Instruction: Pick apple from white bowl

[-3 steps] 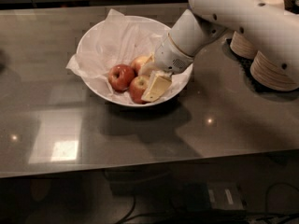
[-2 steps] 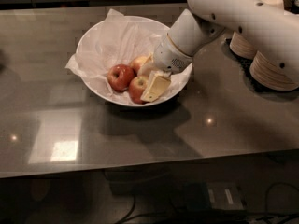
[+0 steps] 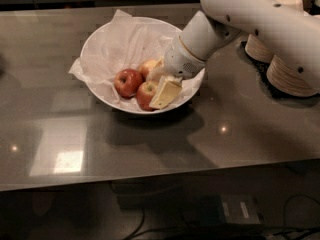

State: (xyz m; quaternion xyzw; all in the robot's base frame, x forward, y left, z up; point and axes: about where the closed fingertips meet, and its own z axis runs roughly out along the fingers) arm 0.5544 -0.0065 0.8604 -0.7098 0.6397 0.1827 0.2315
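Camera view: gripper [image 3: 160, 84] sits among apples [image 3: 128, 82] in the bowl [image 3: 112, 100] near the bench's [image 3: 150, 149] far edge. I cannot tell its grip. Neighbouring apples could roll, or tissue [image 3: 125, 44] snag.

A glossy grey table [image 3: 150, 149] carries stacks of beige paper bowls [image 3: 291, 81] at its far right, near the gripper [image 3: 162, 90] down inside the white bowl [image 3: 103, 92], with cables [image 3: 136, 223] on the dark floor beneath.
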